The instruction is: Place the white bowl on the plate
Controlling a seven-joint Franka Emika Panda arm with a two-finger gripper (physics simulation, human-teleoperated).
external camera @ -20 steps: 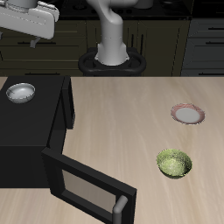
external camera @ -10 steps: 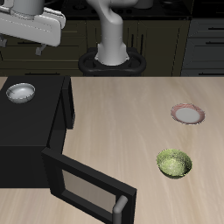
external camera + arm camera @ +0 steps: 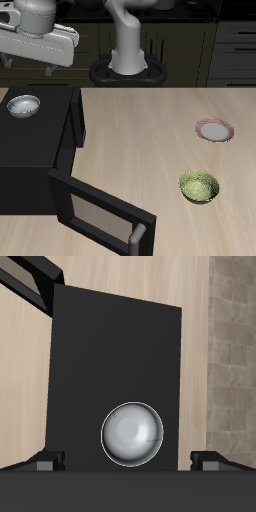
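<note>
Your gripper (image 3: 28, 66) hangs in the air above the black microwave (image 3: 35, 150), over its back part, with nothing between its fingers. In the wrist view the two fingertips (image 3: 42, 463) stand well apart, one on each side of the white bowl (image 3: 133, 435), so the tool is spread wide and touches nothing.

The white bowl (image 3: 23, 105) sits upright on the flat top of the microwave, close to the top's back edge and toward the outer side of the box. Seen from the wrist, its pale shiny inside faces straight up at you and the bowl lies between the two fingertips, though clearly below them.

The microwave door (image 3: 100, 216) hangs open, swung out toward the table's front edge, with its grey handle (image 3: 138, 236) at the free end.

The plate (image 3: 215, 130), white in the middle with a pinkish-red rim, lies flat on the wooden table (image 3: 150, 140), well apart from the microwave on the far side of the tabletop. Nothing rests on it. A green ribbed bowl (image 3: 198, 186) stands upright nearer the table's front edge, near the plate but not touching it.

The robot's base (image 3: 128, 68) stands at the table's back edge, between the microwave and the plate.
</note>
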